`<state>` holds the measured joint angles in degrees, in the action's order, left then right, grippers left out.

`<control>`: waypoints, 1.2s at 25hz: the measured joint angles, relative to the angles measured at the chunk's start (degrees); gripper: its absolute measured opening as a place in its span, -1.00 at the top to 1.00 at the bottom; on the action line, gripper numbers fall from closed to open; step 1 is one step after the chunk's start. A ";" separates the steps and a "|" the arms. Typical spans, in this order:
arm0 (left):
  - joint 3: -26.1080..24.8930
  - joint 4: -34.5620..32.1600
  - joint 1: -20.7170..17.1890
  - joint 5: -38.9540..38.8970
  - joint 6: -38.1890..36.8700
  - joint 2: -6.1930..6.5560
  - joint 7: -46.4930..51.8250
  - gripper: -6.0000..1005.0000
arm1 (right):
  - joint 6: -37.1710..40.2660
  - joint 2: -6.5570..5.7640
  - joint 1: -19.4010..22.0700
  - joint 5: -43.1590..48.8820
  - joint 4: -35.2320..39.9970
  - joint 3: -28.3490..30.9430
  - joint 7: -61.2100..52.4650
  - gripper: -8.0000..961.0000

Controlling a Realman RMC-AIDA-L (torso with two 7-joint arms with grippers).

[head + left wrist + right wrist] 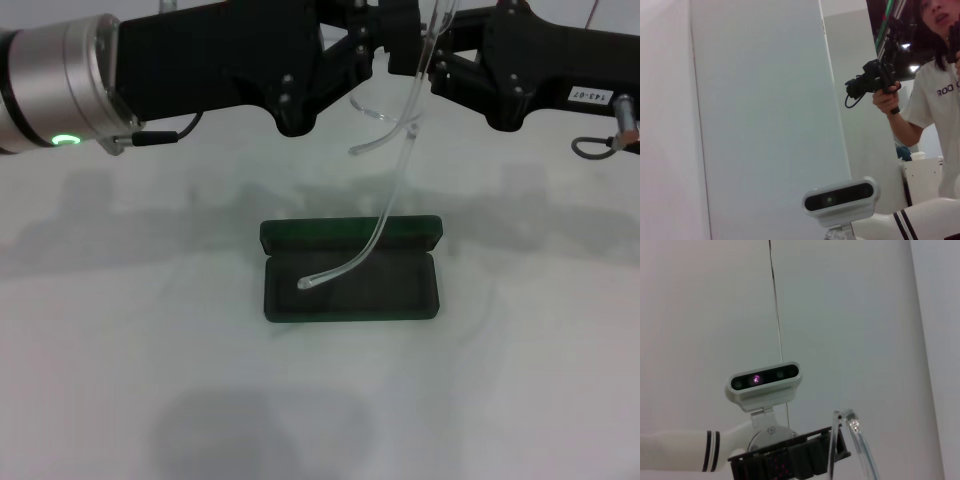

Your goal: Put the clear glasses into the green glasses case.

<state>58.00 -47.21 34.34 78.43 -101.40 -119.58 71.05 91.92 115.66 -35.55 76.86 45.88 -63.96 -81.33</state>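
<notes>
Glasses (392, 190) hang between both grippers above the open case (352, 272), one arm tip only overlapping it in view; grips unclear. Fold that dangling arm first, then lower level into the lining.

black arms (250, 60), silver cuff, green light

Head cam looks down from above at the white table (520, 400), with the open green glasses case (350, 285) mid-frame. Both wrist cams tilt up at the walls, and both catch the other arm's wrist camera (840, 198) (764, 381) low in frame, pretty close.
</notes>
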 joint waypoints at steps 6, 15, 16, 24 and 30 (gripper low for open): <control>0.10 -0.44 -0.44 -1.24 -0.01 -0.03 -0.12 0.93 | -1.71 0.00 -0.03 -0.01 0.00 -0.02 0.58 0.75; 0.37 -0.01 -0.50 -2.32 3.11 -0.27 -2.09 0.93 | -6.00 0.38 -0.16 -1.17 -0.10 -0.62 2.93 0.75; 0.44 0.07 -0.51 -2.71 3.71 -0.29 -2.27 0.93 | -6.48 0.43 -0.33 -1.58 -0.32 -0.93 3.38 0.75; 1.87 0.59 -0.44 -3.76 7.37 -0.32 -2.17 0.93 | -7.73 0.45 -2.48 -3.27 -3.06 -1.63 6.74 0.76; 3.37 0.46 -0.48 -3.76 8.42 -0.30 -2.01 0.93 | -8.23 0.45 -2.70 -3.56 -2.80 -1.80 7.51 0.76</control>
<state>61.37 -46.74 33.86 74.67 -92.98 -119.89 69.04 83.69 116.10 -38.26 73.30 43.08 -65.76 -73.81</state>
